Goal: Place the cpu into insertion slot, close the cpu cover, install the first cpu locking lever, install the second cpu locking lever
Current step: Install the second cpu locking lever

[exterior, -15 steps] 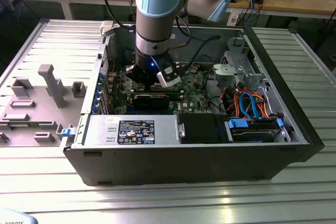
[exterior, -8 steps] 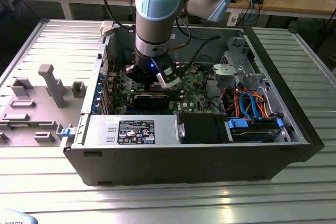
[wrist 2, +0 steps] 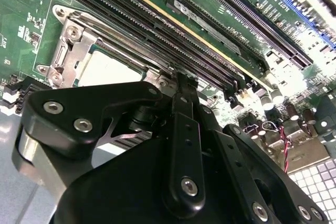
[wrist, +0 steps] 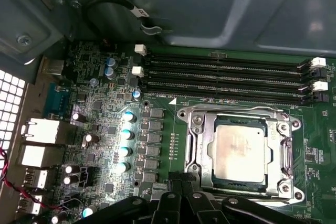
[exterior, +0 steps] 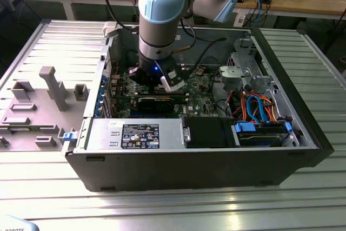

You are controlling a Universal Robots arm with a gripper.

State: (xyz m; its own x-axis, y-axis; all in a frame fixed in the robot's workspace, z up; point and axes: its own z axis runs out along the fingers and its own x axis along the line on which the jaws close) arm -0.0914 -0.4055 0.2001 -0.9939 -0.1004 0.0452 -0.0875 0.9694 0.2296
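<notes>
In the exterior view the arm reaches down into an open computer case [exterior: 303, 128] that lies on a ribbed metal table [exterior: 216, 209]. The gripper [exterior: 161, 82] hangs low over the green motherboard. A long black expansion card [exterior: 155, 103] sits just at its six o'clock, and beyond that lies the grey power supply [exterior: 135, 135]. At four o'clock of the gripper is a drive bay with blue and orange cables [exterior: 259, 106]. Outside the case, at nine o'clock, stands a grey tray of moulded fixtures [exterior: 48, 90]. The arm's own gripper and wrist hide the socket there.

The first wrist view gives what that view hides. The cpu [wrist: 239, 149], a flat square with a dull silver top, lies seated in the insertion slot [wrist: 287, 188]. The cpu cover [wrist: 206, 145], a thin bright metal frame, lies flat around its edge. Four long black memory slots [wrist: 226, 74] run just beside the socket. A row of blue-topped capacitors [wrist: 126, 135] stands on its other side, and a black cable [wrist: 110, 3] loops on the case wall. The gripper [wrist: 181, 182] sits at the socket's edge, its black fingertips pressed together with nothing visible between them.

The second wrist view looks along the matte black, bolted linkages to the gripper [wrist 2: 181, 82], just beside the cpu [wrist 2: 107, 69].
</notes>
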